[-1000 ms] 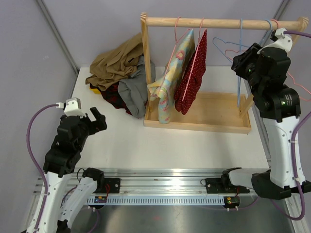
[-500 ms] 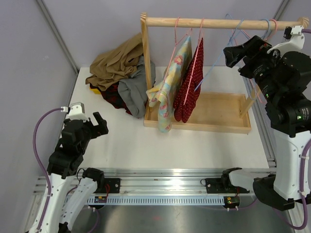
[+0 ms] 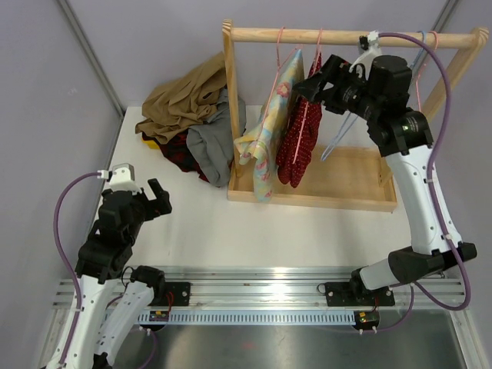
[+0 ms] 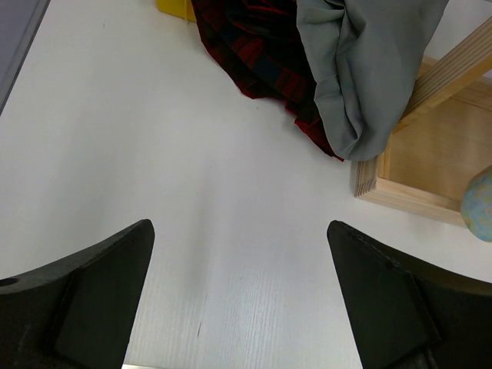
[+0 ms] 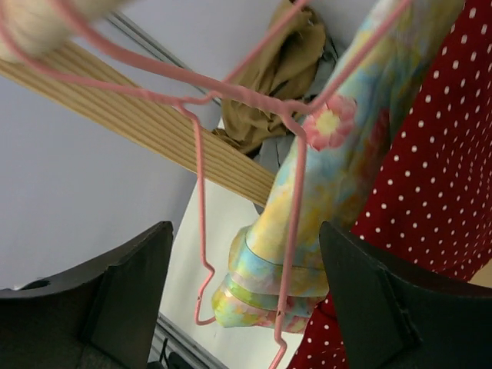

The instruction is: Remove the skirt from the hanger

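Note:
Two garments hang on pink wire hangers from the wooden rail: a pastel floral one and a red white-dotted one. My right gripper is open, high up beside the red garment's top, just under the rail. In the right wrist view the pink hanger and the floral garment lie between its spread fingers, with the red dotted cloth at right. My left gripper is open and empty over the bare table, as the left wrist view shows.
The rail stands on a wooden tray base. A pile of tan, grey and dark red clothes lies left of the rack, also in the left wrist view. A blue wire hanger hangs right of the red garment. A purple wall stands behind.
My right arm has swung left along the rail, from its right end to the red dotted garment. The blue hanger has swung with it. My left arm has barely moved.

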Robot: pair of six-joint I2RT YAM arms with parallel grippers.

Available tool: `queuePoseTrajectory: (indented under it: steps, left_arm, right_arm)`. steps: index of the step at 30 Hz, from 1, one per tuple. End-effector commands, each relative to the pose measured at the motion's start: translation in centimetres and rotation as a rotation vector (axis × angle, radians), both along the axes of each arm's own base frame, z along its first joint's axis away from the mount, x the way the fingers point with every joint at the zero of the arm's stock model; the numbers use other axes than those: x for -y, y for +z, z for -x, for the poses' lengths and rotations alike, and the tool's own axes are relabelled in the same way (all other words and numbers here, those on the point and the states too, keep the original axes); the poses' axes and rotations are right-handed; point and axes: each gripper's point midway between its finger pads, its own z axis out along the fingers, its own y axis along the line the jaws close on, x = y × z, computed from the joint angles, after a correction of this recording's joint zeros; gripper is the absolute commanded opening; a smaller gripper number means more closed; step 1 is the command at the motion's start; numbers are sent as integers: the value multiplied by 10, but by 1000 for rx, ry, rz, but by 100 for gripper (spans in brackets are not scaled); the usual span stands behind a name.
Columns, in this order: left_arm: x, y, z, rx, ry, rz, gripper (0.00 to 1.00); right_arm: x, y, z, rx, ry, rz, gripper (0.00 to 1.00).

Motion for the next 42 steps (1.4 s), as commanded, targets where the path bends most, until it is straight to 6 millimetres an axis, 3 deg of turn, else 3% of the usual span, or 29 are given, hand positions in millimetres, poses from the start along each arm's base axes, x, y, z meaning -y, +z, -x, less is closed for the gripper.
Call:
queuePoseTrajectory:
  steps: [1,4,5,7,8,12,15,18,22,23,25,26,28,29,30,31,32,35,37,38,39,42]
  left_arm:
    - [4,10,-4,48,-31,-2,99]
    - [5,10,-4,45,-33,-4,99]
    - [5,9,-4,43,-34,-4,99]
    - [5,10,-4,45,-36,-4,99]
    - [5,9,-4,43,-38,-4,99]
    - [4,11,-4,47,-31,-8,99]
    - [1,13,-4,48,-21,-15,99]
    - [6,30,-8,82,-49,-15,99]
    - [15,73,-24,124,-89,-59,99]
    - [21,113,-24,199,-104,-58,99]
    - [39,142,-36,221,-149,-86,99]
    - [39,189,-32,308,-137,-72,99]
    - [74,218,-32,335,-248,-67,99]
    - [105,214,-38,294,-318,-91,99]
    - [118,238,-35,336,-349,-65,99]
    - [135,242,-34,345,-396,-73,99]
    - [171,247,-28,373,-498,-49,99]
    - [244,249,3,434,-752,36,99]
    - [280,229,21,426,-885,59,99]
    - [297,234,34,463,-937,103,99]
    - [309,215,37,442,-964,89,99]
    - [330,203,42,441,-993,129,99]
  right_arm:
    - [-13,7,4,31,45,-28,82]
    - [-14,-1,-2,16,35,-27,74]
    - [-14,-4,-3,12,33,-25,56]
    - [-15,-9,-6,-3,26,-25,40]
    - [-15,-10,-7,-7,22,-25,27]
    - [-15,-13,-9,-15,17,-19,0]
    - [-14,-7,-6,-3,18,-19,0]
    - [-15,6,0,18,37,-33,0]
    - [-12,33,13,68,46,-50,0]
    - [-11,37,16,72,44,-51,0]
    - [-8,56,28,108,52,-66,0]
    - [-7,61,33,117,55,-71,0]
    - [-2,78,49,153,57,-93,0]
    - [-1,82,54,162,57,-100,0]
    - [3,90,64,183,51,-109,0]
    - [6,92,69,187,47,-111,0]
    - [8,93,73,189,41,-111,0]
    - [14,92,87,189,33,-117,0]
    - [17,97,99,202,39,-126,0]
    - [17,95,102,192,42,-125,0]
    - [18,97,109,194,53,-128,0]
    - [19,100,125,196,76,-138,0]
